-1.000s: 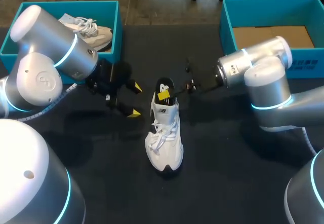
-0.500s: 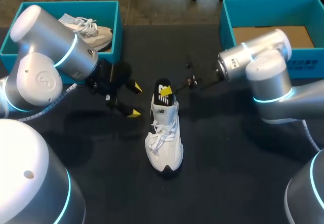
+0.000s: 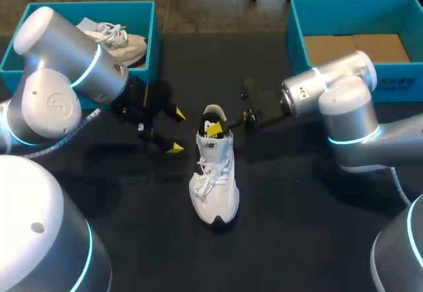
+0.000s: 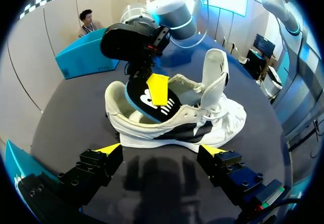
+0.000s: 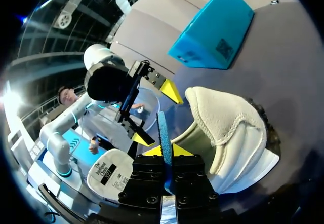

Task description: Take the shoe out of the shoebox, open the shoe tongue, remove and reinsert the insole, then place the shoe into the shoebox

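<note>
A white shoe [image 3: 213, 176] stands mid-table, toe towards me, its tongue [image 4: 214, 74] lifted upright. A black insole with a blue edge [image 4: 139, 96] sticks up out of the heel opening. My right gripper [image 3: 213, 129] comes in from the right and is shut on that insole; in its own wrist view the thin blue edge [image 5: 163, 130] sits pinched between the yellow tips of the right gripper [image 5: 163, 152], with the cream tongue [image 5: 228, 117] beside them. My left gripper [image 3: 176, 131] hangs open just left of the shoe. In the left wrist view, the left gripper [image 4: 161, 150] has the shoe's side ahead of it.
A teal shoebox [image 3: 153, 41] at the back left holds another pale shoe [image 3: 115, 37]. A second teal shoebox [image 3: 296, 34] at the back right has a brown cardboard floor. Dark tabletop surrounds the shoe.
The right gripper has shut on the insole and shifted slightly at the heel. The insole now sits lower, so the white heel rim shows behind it. The left arm has kept still.
</note>
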Robot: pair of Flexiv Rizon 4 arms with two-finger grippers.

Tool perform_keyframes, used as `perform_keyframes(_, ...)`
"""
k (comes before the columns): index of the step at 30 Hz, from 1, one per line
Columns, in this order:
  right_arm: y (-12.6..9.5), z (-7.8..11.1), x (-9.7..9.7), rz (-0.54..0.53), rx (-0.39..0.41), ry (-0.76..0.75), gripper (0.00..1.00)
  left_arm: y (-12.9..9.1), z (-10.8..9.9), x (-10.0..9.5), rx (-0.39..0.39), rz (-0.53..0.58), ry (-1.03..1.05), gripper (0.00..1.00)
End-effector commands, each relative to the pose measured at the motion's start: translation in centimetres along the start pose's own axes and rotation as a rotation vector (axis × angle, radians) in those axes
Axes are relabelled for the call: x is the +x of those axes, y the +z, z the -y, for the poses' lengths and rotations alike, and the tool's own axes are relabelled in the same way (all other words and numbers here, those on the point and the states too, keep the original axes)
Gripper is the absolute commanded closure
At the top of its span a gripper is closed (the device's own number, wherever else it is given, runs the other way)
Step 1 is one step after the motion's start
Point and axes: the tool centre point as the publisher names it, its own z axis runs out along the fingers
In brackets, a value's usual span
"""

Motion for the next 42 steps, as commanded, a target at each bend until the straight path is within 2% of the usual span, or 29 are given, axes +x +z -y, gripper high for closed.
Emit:
perform_keyframes(1, 0.7, 0.7, 0.0, 0.003, -0.011, 0.006, 1.0, 0.1, 0.0, 0.0, -0.003, 0.0, 0.001, 0.0)
perform_keyframes(3, 0.7, 0.6, 0.0, 0.009, -0.013, 0.007, 1.0, 0.1, 0.0, 0.0, -0.003, 0.0, 0.001, 0.0)
perform_keyframes(6, 0.3, 0.0, 0.1, 0.036, -0.011, -0.007, 0.77, 0.1, 0.0, 0.0, -0.003, 0.0, 0.001, 0.0)
perform_keyframes(7, 0.2, -0.2, 0.2, 0.044, -0.007, -0.01, 0.75, 0.1, 0.0, 0.0, -0.003, 0.0, 0.001, 0.0)
perform_keyframes(16, -0.6, -1.3, 1.4, 0.097, -0.001, -0.029, 0.73, 0.1, 0.0, 0.0, -0.003, 0.0, 0.001, 0.0)
perform_keyframes(36, -1.6, -1.5, 1.5, 0.118, 0.025, -0.019, 0.72, 0.1, 0.0, 0.0, -0.003, 0.0, 0.001, 0.0)
perform_keyframes(39, -2.2, -1.4, 1.9, 0.136, 0.019, -0.023, 0.68, 0.1, 0.0, 0.0, -0.003, 0.0, 0.001, 0.0)
perform_keyframes(40, -2.4, -1.4, 2.0, 0.141, 0.018, -0.025, 0.62, 0.1, 0.0, 0.0, -0.003, 0.0, 0.001, 0.0)
perform_keyframes(42, -2.7, -1.6, 2.0, 0.146, 0.021, -0.03, 0.63, 0.1, 0.0, 0.0, -0.003, 0.0, 0.001, 0.0)
